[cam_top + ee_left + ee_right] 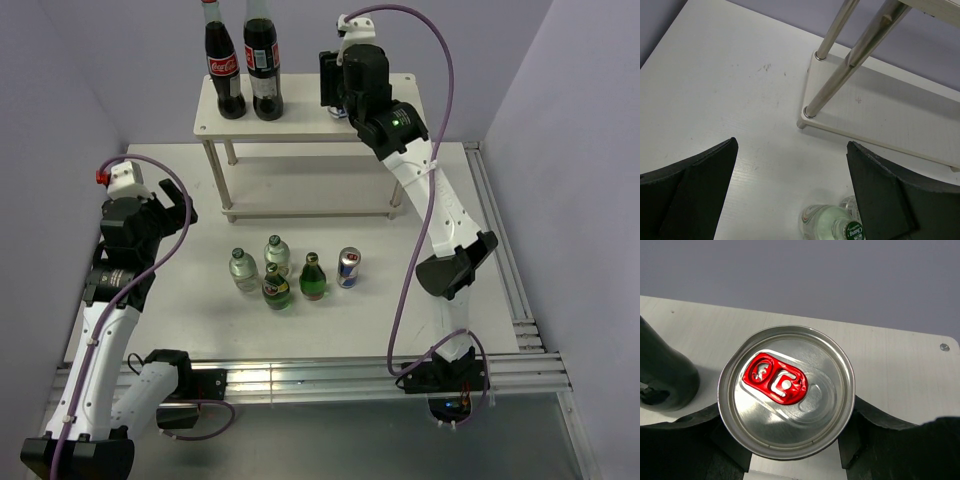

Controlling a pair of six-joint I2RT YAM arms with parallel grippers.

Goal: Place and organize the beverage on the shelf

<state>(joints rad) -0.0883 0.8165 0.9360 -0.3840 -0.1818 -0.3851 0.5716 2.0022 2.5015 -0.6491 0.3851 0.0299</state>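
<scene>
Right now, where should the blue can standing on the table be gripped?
Probably around the round wall of the can, mid-height, from its open right side: it stands upright, and a green bottle crowds its left.

White counter [470, 190] fills centre of top view, matte, w/ faint scuffs showing upper centre in left wrist view. Pale lilac walls on 3 sides: back wall [130, 60] across top, left wall [40, 150] at upper left, right wall [580, 150] down right side. Silver slotted rails [330, 378] along counter's near edge, bottom centre; side rails [505, 270] along its right edge. Grey surface [330, 440] at very bottom, maybe floor. Light even, shadows soft, glare on near rails.
</scene>
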